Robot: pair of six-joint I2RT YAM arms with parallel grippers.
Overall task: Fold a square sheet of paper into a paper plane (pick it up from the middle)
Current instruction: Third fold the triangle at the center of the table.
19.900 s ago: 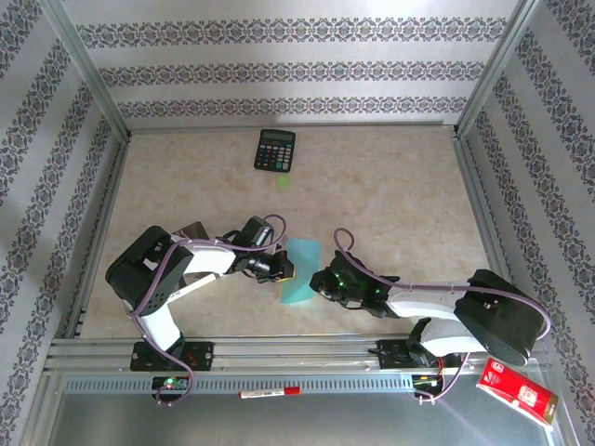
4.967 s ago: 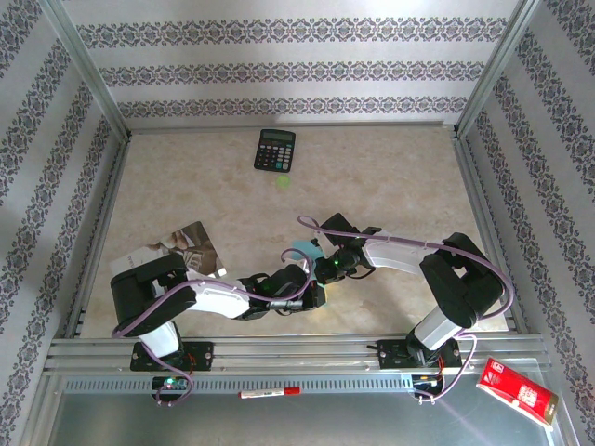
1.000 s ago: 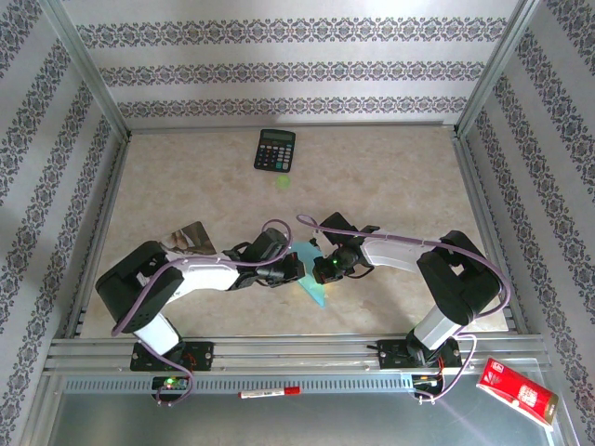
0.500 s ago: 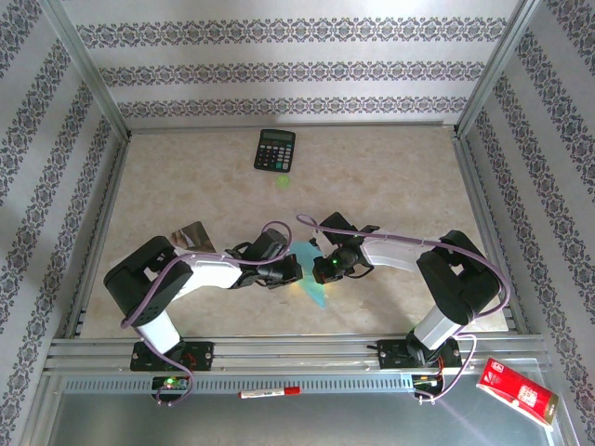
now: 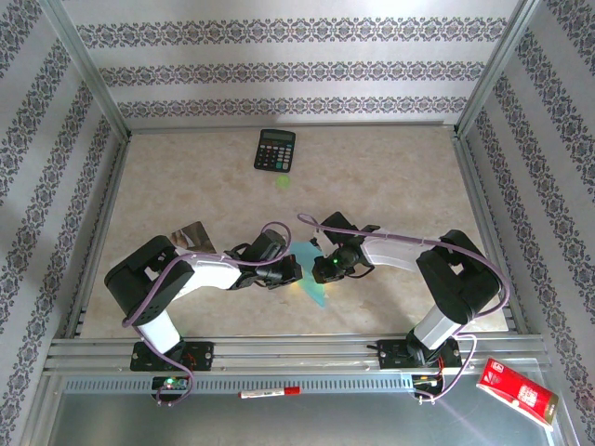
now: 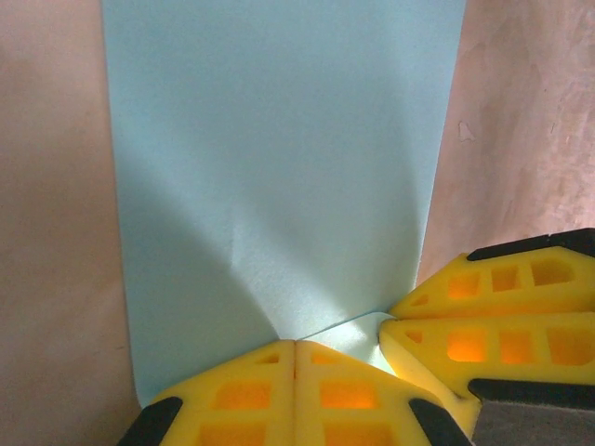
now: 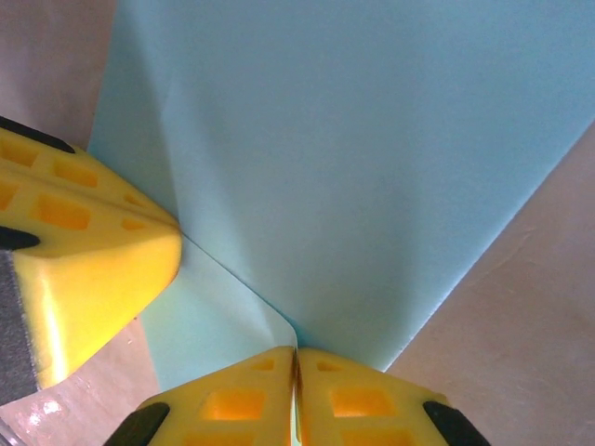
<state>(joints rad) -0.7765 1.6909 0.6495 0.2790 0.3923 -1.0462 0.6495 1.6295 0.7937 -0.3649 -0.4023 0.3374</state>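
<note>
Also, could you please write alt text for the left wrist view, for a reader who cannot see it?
A light-cyan sheet of paper lies on a beige table, stretching away from the left gripper, whose yellow fingers are closed together at its near edge. The right gripper, also yellow, reaches in at the right, beside a small folded corner.

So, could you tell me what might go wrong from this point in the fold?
The left gripper and right gripper, only the left one shut, crowd the same spot on the paper, so they could collide. The paper lifts in a small curl between them; a pull from either side may tear or mis-crease it. The rest of the sheet lies unpinned and might slide.
</note>
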